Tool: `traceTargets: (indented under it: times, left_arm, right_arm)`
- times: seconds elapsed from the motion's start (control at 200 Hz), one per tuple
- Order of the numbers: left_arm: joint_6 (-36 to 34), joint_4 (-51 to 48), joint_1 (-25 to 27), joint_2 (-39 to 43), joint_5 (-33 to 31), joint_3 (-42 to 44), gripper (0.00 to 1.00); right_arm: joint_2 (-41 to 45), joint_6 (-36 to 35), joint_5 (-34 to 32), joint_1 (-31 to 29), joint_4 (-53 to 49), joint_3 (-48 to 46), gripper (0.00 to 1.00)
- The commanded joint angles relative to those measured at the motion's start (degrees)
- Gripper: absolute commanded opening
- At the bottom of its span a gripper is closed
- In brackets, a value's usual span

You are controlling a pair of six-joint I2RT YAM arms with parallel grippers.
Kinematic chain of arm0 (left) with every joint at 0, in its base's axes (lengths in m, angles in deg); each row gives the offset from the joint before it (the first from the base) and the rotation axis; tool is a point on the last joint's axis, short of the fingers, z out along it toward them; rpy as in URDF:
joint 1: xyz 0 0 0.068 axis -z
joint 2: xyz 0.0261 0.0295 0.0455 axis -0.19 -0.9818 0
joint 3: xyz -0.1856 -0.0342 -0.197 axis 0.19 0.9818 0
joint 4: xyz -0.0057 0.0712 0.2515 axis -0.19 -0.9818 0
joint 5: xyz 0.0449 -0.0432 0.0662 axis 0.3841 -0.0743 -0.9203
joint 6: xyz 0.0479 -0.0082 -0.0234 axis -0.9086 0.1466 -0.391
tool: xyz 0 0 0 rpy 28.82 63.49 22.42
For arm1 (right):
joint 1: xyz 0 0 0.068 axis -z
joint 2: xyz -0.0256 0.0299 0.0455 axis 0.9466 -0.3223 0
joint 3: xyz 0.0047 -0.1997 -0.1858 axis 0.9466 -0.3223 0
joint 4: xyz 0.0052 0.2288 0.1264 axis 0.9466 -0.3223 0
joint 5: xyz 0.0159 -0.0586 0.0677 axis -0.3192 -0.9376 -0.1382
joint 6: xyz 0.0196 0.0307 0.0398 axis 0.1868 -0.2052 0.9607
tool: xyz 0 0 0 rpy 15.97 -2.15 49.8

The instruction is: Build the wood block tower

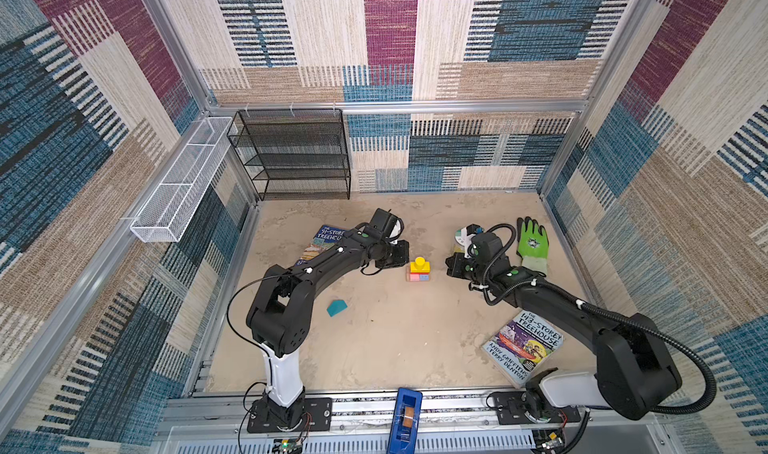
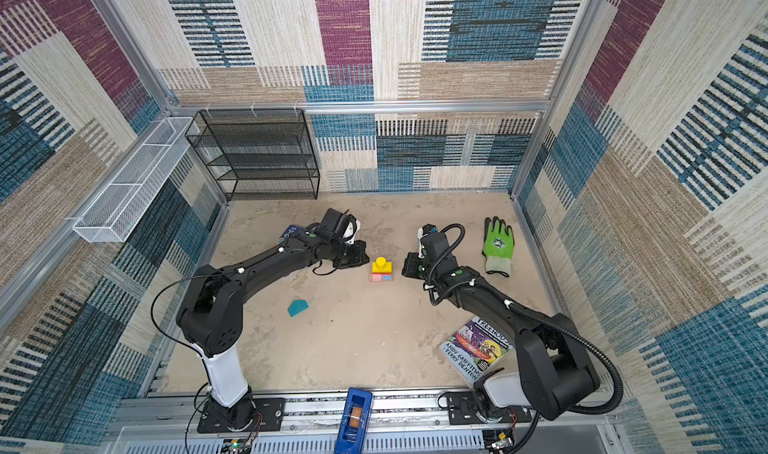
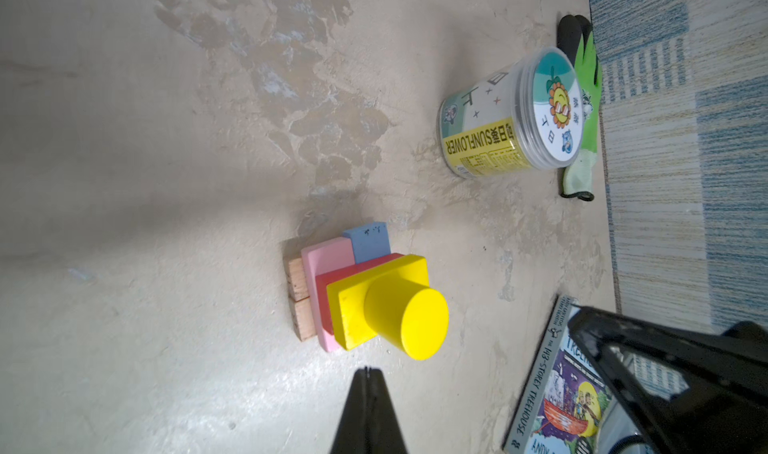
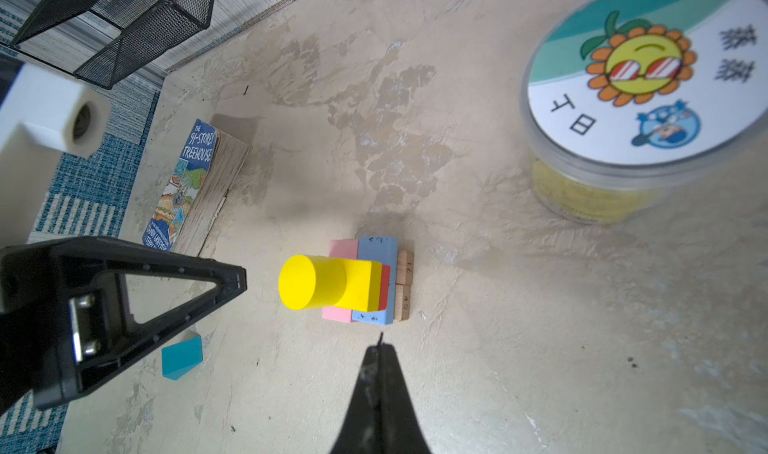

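The tower (image 1: 418, 270) (image 2: 381, 270) stands mid-table: two plain wood slabs (image 3: 300, 298) at the bottom, pink (image 3: 328, 256) and light blue (image 3: 370, 240) blocks on them, then red, a yellow square and a yellow cylinder (image 3: 409, 319) on top. The teal house-shaped piece (image 1: 336, 307) (image 4: 182, 355) lies apart, to the tower's front left. My left gripper (image 1: 395, 257) (image 3: 367, 374) is shut and empty just left of the tower. My right gripper (image 1: 453, 267) (image 4: 380, 346) is shut and empty just right of it.
One paperback (image 1: 322, 242) lies under the left arm and another (image 1: 523, 348) at the front right. A yellow jar (image 3: 507, 115) sits just behind the right gripper and a green glove (image 1: 532, 242) right of it. A black mesh rack (image 1: 291, 153) and a white basket (image 1: 178, 182) are at the back left.
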Motion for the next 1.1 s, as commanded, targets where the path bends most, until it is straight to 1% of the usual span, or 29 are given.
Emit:
traceTargets:
  times: [0.0, 0.205, 0.706, 0.911, 1.096]
  left_arm:
    - [0.6, 0.6, 0.4, -1.3, 1.5, -1.4, 0.00]
    - [0.5, -0.5, 0.9, -3.4, 1.6, -3.0, 0.00]
    - [0.5, -1.1, 1.2, -4.1, 1.0, -3.6, 0.00]
    - [0.2, -2.4, 1.1, -3.5, -0.9, -3.6, 0.00]
    - [-0.9, -5.3, 1.1, -1.4, -4.7, -3.8, 0.00]
  right_arm:
    - [0.3, 0.1, -1.0, 0.0, 1.4, -0.3, 0.00]
    - [0.4, 0.1, -1.1, 0.0, 1.4, -0.5, 0.00]
    - [0.4, 0.2, -1.4, 0.1, 1.7, -0.7, 0.00]
    - [0.4, 0.3, -1.0, 0.0, 1.7, -0.8, 0.00]
    - [1.2, 0.3, -1.1, 0.0, 1.2, -0.6, 0.00]
